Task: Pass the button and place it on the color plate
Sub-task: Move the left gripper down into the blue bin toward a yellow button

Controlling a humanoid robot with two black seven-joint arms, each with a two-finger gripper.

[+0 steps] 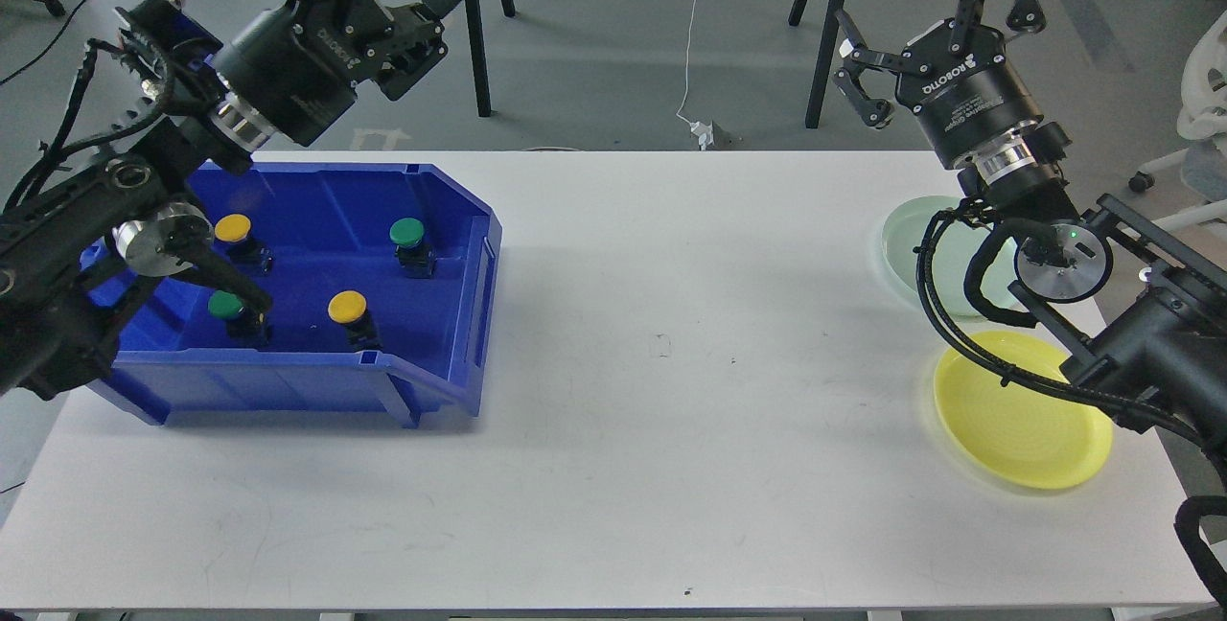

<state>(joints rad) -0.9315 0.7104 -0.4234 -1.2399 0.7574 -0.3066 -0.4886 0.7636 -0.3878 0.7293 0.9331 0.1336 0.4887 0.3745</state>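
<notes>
- Counter (671, 391) is white and mostly bare in the near and middle part, which leaves me a clear lane across the centre for a handover.
- Yellow plate (1016, 420) sits near the right edge, closest to me; my right arm's cabling crosses its upper rim. I judge it's the target for yellow buttons.
- Blue bin (383, 381) is on the left, open face toward the centre, so the buttons are easy to reach from above.
- Inside the bin: yellow button (347, 307) near the front wall, green button (226, 305) to its left, partly hidden by my left arm's linkage.
- Further back: second yellow button (233, 227) and second green button (406, 233). All four upright, well apart, none picked yet.
- Pale green plate (935, 252) lies beyond the yellow plate, partly behind my right wrist; likely for the green buttons.
- Right gripper (935, 12) is raised above the far right edge of the counter, jaws spread wide, holding nothing, touching nothing. Looks parked to receive.
- Left gripper (422, 12) is raised above the bin's far edge, pointing away; the fingers are dark and bunched, so I cannot tell how far the jaws are apart. Nothing visibly held.
- My judgement: task at the start, first pick from the bin is next.
</notes>
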